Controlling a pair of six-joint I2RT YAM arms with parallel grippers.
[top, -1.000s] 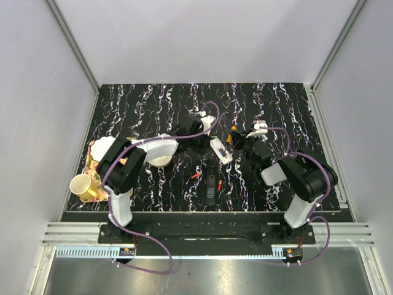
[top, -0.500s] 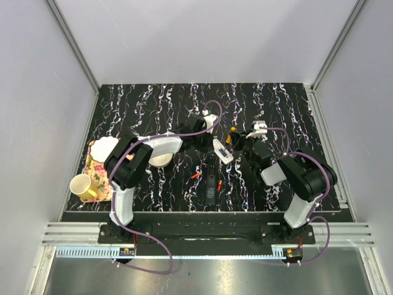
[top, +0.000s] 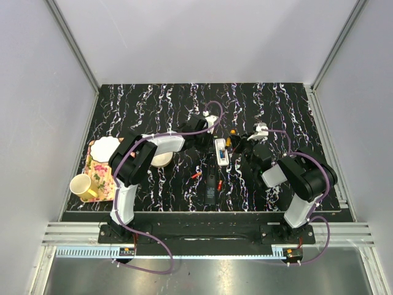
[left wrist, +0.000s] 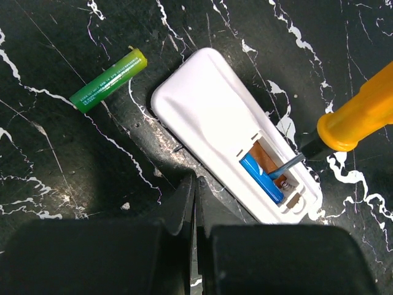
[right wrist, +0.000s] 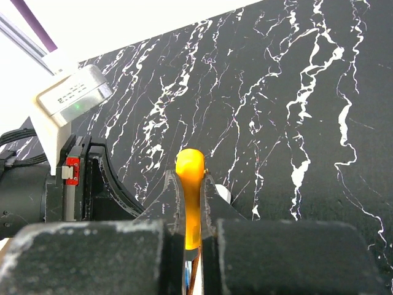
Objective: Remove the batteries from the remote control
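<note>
The white remote control (left wrist: 215, 117) lies on the black marbled table with its battery slot facing up; it also shows in the top view (top: 220, 150). A blue battery (left wrist: 261, 179) sits in the slot. A green battery (left wrist: 109, 80) lies loose on the table beside the remote's far end. My left gripper (left wrist: 195, 187) is shut and empty, its tips against the remote's long edge. My right gripper (right wrist: 190, 184) is shut on an orange-handled tool (right wrist: 190, 165). The tool's metal tip (left wrist: 285, 166) reaches into the slot at the blue battery's end.
A black flat piece (top: 210, 184) lies near the remote, with small red bits (top: 196, 176) beside it. A white bowl (top: 161, 160) sits under the left arm. A yellow cup (top: 81, 186), a floral mat (top: 101, 171) and a white dish (top: 104, 146) are at the left edge.
The left gripper has moved right up to the remote. The remote has turned to lie more lengthwise. The right gripper's tool has come in over the remote.
</note>
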